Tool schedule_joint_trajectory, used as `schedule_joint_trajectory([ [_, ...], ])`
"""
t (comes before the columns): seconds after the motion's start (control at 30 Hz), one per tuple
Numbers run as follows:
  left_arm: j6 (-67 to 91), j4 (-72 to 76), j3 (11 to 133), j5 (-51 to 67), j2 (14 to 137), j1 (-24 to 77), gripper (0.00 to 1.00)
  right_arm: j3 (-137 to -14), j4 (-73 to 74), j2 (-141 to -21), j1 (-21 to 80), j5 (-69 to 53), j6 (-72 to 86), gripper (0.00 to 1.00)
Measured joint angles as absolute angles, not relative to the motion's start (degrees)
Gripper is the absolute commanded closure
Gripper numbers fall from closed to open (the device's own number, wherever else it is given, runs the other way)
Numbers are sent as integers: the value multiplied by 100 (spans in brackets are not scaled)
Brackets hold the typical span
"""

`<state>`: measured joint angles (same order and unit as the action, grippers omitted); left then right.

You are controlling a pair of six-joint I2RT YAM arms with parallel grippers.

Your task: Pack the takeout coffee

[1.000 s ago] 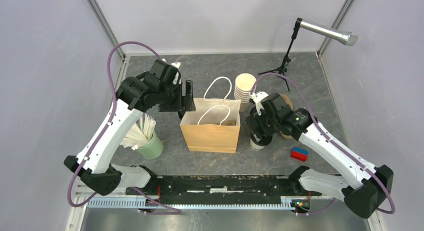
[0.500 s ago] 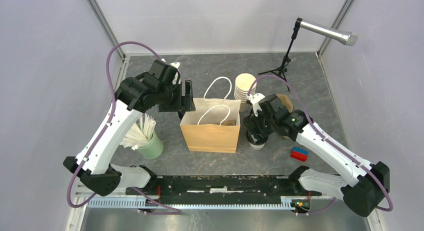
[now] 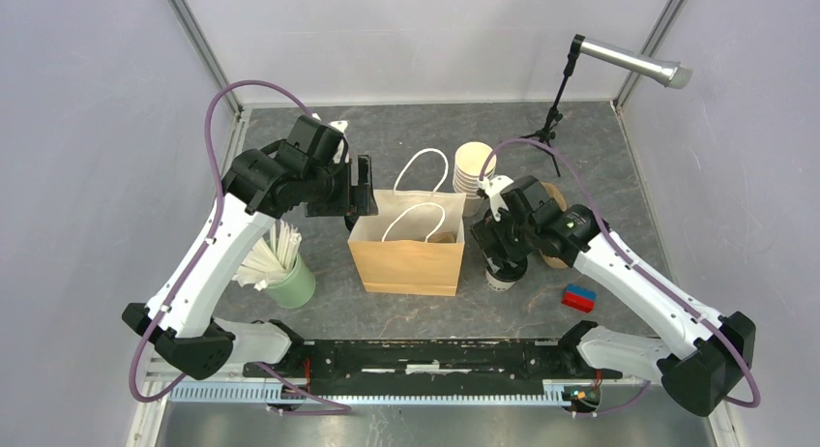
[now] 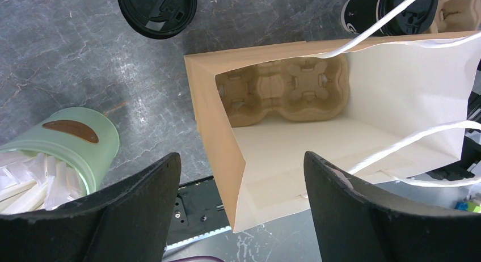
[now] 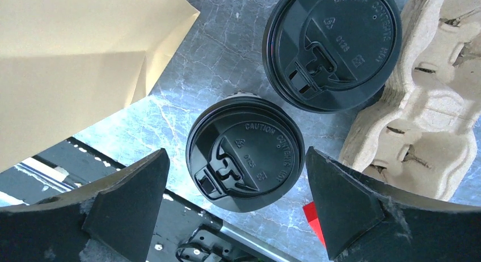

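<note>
Two takeout coffee cups stand right of the open brown paper bag (image 3: 406,258). The nearer cup (image 5: 245,154) sits straight below my right gripper (image 5: 237,154), whose jaws stand open well above its black lid without touching it. The second lidded cup (image 5: 332,46) stands just behind it. My left gripper (image 4: 241,160) hovers open over the bag's left wall (image 4: 218,154), holding nothing. Inside the bag lies a cardboard cup carrier (image 4: 283,89). In the top view the right gripper (image 3: 498,244) hides most of the cups.
A second cardboard carrier (image 5: 431,92) lies right of the cups. A stack of lidless cups (image 3: 473,166) stands behind the bag. A black lid (image 4: 157,9), a green cup of packets (image 3: 290,283), a red-blue block (image 3: 579,297) and a microphone stand (image 3: 551,128) are around.
My right arm has shifted slightly above the lidded cups, staying open. The left arm and the bag have not moved.
</note>
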<state>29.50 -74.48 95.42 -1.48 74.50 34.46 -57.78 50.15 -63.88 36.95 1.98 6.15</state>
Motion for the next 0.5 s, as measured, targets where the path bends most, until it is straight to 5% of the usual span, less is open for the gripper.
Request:
schedule_joint_trajectory([
  [0.5, 2950, -7448, 9542, -148, 7450, 3446, 14, -5649, 5087, -6560, 3695, 287, 561, 3],
])
